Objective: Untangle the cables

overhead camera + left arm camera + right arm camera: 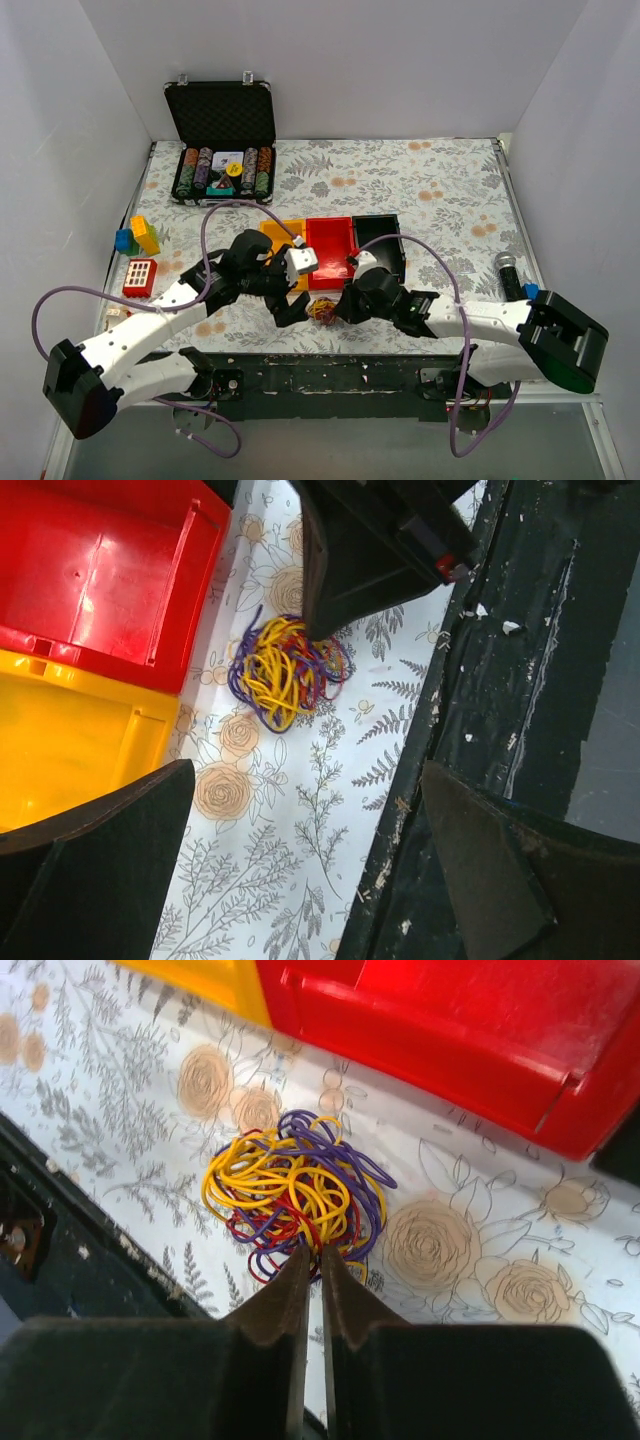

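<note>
Down at the near edge, a scuffed black strip [500,680] borders the floral tablecloth [420,190]. Just in from that edge, about midway along, sit the cables [295,1195], a tight, round tangle of glossy thin wire: yellow loops on top, purple and dark red curling round them. The right gripper [311,1260] has its dark wedge fingers closed to a hairline slit on the knot's near rim, red and purple strands vanishing between the tips. The left gripper [308,780] hangs beside it, spread wide and holding nothing. Behind the knot stand smooth plastic bins in a row: yellow [280,235], red [330,245], black [385,235]. Blocks [140,235] lie by the left edge, and an open chip case [222,115] fills the far left corner.
</note>
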`<state>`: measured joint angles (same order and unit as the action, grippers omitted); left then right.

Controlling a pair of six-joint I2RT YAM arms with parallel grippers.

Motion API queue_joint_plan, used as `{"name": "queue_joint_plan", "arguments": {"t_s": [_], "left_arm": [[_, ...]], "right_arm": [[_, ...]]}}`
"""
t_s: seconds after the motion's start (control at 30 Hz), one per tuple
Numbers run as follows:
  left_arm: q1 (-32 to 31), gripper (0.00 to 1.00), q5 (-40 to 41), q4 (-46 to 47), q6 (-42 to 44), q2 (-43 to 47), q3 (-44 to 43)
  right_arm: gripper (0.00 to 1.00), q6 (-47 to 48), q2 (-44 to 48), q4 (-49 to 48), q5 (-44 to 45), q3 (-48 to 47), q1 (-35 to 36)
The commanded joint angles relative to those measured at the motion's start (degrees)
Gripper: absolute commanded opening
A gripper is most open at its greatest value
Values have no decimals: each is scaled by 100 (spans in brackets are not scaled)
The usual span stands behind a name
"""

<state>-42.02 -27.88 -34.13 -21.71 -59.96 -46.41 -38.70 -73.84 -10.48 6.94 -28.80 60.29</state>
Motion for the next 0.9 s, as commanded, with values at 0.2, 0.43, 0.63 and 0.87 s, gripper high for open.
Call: {"name": "queue_joint_plan", "arguments": {"t_s": [0.2, 0.43, 0.63, 0.87], "left_arm": [[-359, 98, -69, 1320, -34, -190, 519], [-913, 98, -174, 1716, -140, -691, 607], [-1027, 98, -16, 2050, -228, -964, 616], [-1045, 91, -208, 2253, -158, -1158, 660]], "right_arm": [[1, 99, 1442, -42, -852, 998, 123], [1, 64, 1645, 55, -720, 1078, 141], [1, 108, 1627, -94, -720, 1025, 211], [1, 275, 1873, -121, -738, 876, 387]]}}
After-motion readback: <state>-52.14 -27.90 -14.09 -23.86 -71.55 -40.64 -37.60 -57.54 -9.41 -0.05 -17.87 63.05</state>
